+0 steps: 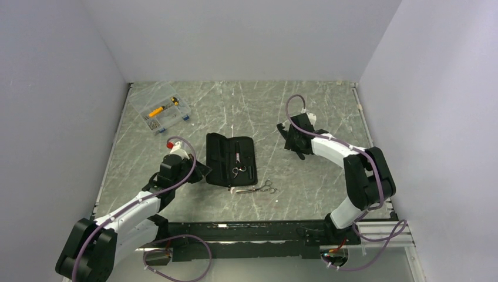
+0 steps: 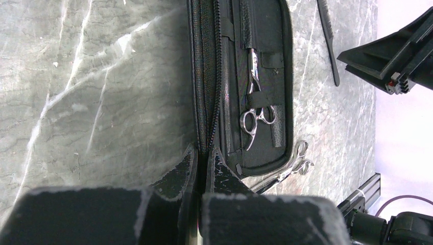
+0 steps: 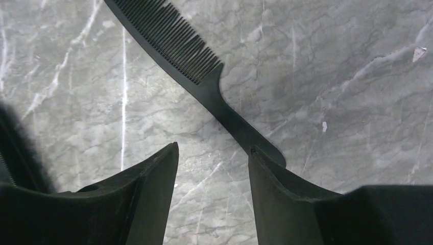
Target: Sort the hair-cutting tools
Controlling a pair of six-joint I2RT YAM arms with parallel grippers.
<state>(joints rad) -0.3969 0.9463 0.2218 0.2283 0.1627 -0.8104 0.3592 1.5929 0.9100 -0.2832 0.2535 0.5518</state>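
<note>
The black zip case (image 1: 218, 154) lies open at the table's middle. One silver pair of scissors (image 2: 257, 116) is strapped inside it, rings toward the near edge. A second pair of scissors (image 1: 260, 188) lies loose on the table just beyond the case's near corner. My left gripper (image 2: 203, 150) is shut on the case's upright zip edge at its left side. The slim black comb (image 3: 173, 43) lies slantwise on the table, right of the case. My right gripper (image 3: 213, 148) hovers open above the comb's handle end, which runs behind the right fingertip (image 3: 260, 161).
A clear plastic box (image 1: 160, 111) with yellow and small parts sits at the back left. White walls close in the table on three sides. A black rail (image 1: 252, 232) runs along the near edge between the arm bases.
</note>
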